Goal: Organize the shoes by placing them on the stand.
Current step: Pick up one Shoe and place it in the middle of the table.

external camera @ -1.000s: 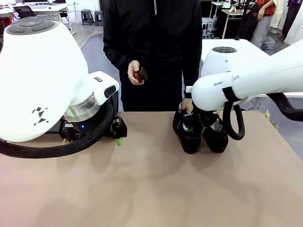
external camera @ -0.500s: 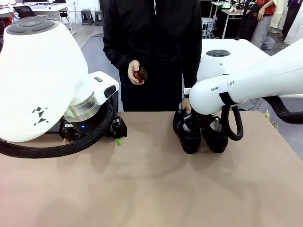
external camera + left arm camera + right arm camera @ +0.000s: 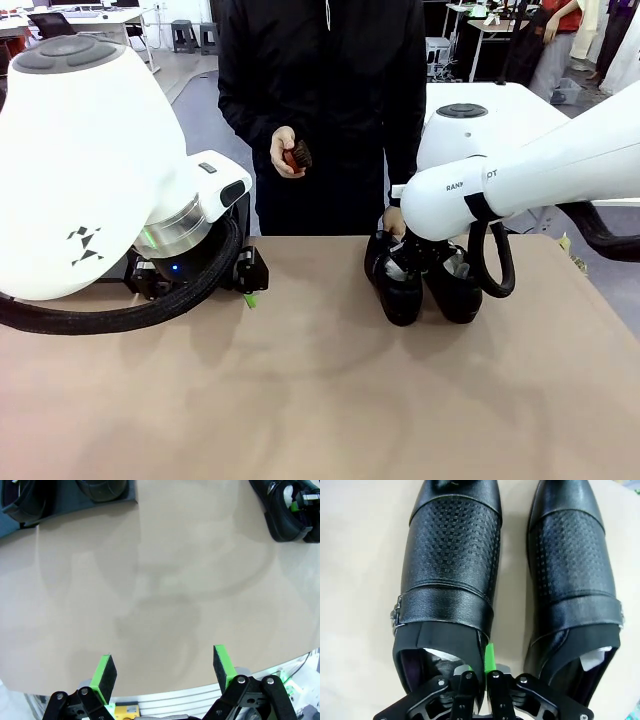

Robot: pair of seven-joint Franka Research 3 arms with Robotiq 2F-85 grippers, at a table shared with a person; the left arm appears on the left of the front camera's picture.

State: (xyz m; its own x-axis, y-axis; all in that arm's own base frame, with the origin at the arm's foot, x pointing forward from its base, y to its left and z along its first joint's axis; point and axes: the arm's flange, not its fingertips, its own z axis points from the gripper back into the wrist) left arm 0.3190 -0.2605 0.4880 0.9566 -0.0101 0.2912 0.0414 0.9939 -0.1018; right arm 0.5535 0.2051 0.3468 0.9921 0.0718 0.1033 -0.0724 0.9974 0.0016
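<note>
Shoes (image 3: 402, 295) sit right of centre on table (image 3: 300, 400), toes away from camera, long axes near-to-far; my right gripper (image 3: 482, 665), wider a second ago, now pinches one shoe's collar; left gripper (image 3: 162, 672) spread.

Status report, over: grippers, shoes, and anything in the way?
Right gripper shut on one shoe's collar; other shoe beside, both on table. Left gripper open, idle. Person's hand close behind shoes.

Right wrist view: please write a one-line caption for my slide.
Right gripper shut on the collar of one black buckled dress shoe, its mate standing close beside it on the beige table.
</note>
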